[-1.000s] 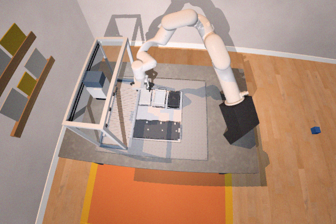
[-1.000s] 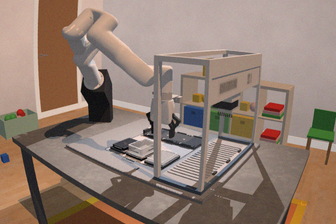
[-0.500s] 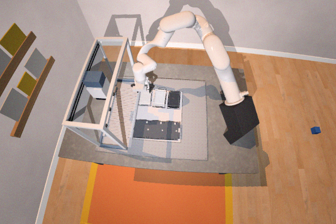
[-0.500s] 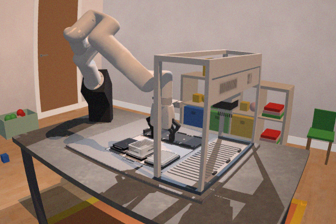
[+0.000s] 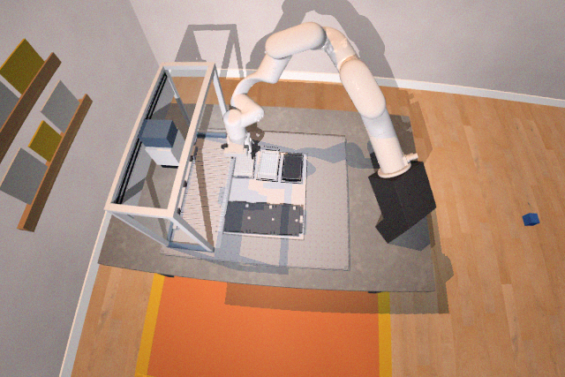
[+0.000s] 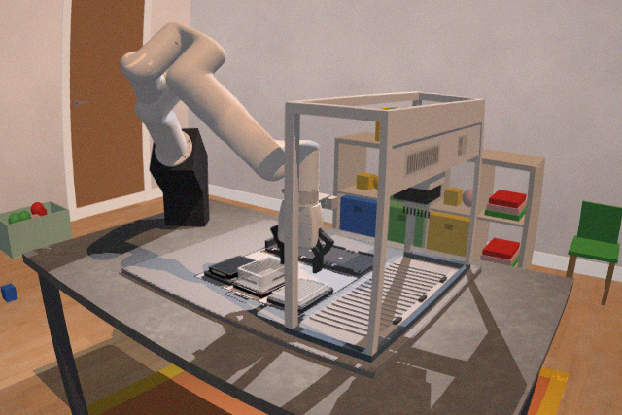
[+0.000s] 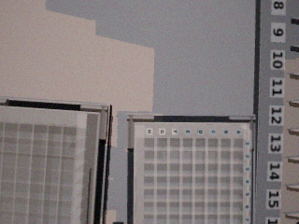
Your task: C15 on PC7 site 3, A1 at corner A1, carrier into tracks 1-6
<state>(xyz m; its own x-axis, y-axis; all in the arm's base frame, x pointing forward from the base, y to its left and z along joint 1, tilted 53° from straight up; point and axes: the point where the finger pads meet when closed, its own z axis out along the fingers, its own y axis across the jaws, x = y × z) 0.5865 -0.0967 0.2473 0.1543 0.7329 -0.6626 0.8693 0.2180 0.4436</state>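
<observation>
The hand (image 6: pixel 301 256) hangs fully open and empty just above C15 (image 6: pixel 301 293), a pale gridded plate lying flat in its nest below it.

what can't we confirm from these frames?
- Open black-fingered gripper: absent from the wrist view; the white wrist covers it in the top view.
- White 96-well plate C15: bottom cut off by the wrist frame edge.
- Dark flat carrier PC7: site markings too small in the top view; partly behind the gripper and frame post in the exterior view.
- Lamp behind the tracks: not discernible in any view.
</observation>
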